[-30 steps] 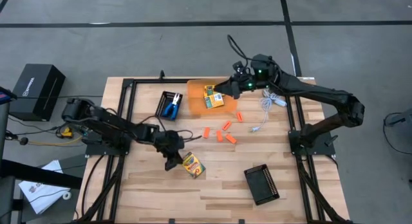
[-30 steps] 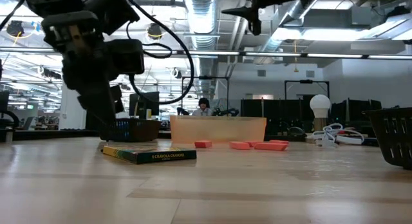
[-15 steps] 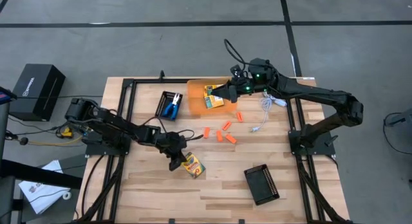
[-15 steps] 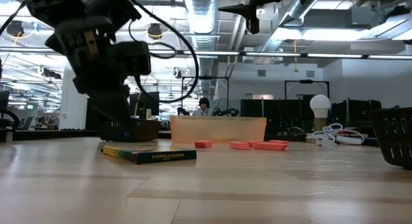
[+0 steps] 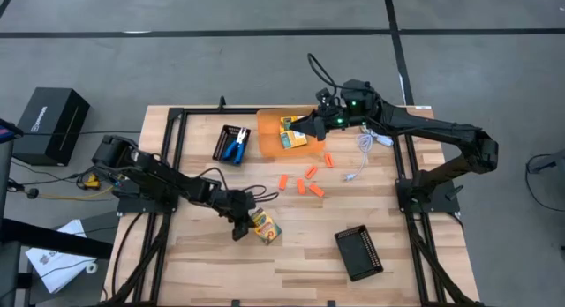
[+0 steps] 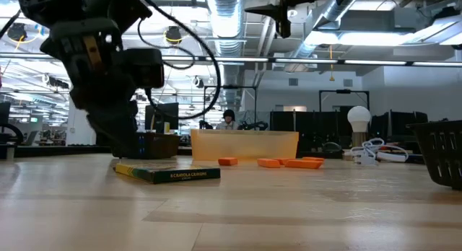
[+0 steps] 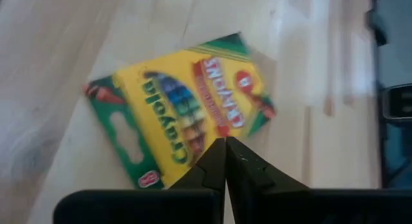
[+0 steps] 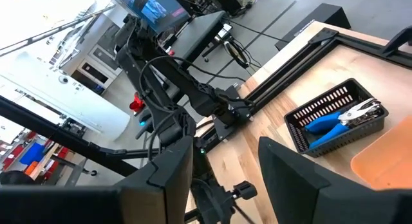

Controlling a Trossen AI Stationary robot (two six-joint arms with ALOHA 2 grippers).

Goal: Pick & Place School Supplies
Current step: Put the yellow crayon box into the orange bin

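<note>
A yellow-and-green crayon box (image 5: 264,226) lies flat on the wooden table, also seen in the left wrist view (image 7: 180,111) and the low view (image 6: 167,173). My left gripper (image 5: 240,228) is shut, with its tips (image 7: 225,145) at that box's left side. A second crayon box (image 5: 291,133) lies on the orange tray (image 5: 269,135). My right gripper (image 5: 306,128) hangs open high above that tray, nothing between its fingers (image 8: 174,179). Several orange sticks (image 5: 305,182) lie mid-table. Blue-handled pliers (image 5: 234,149) lie in a black tray at the far left. My left gripper slants down from the table's left, its shut fingertips over the crayon box's long edge (image 7: 196,156). I cannot tell whether they touch the box. The box lies flat on the table.
A black ridged tray (image 5: 359,252) sits near the right front. A white cable with a bulb (image 5: 362,150) lies at the far right. Black frame rails (image 5: 168,166) run along both table sides. Bare wood stretches along the near edge.
My left gripper has moved a little toward the near edge and down, coming closer to the crayon box, which has stayed in place. My right arm has kept still.
</note>
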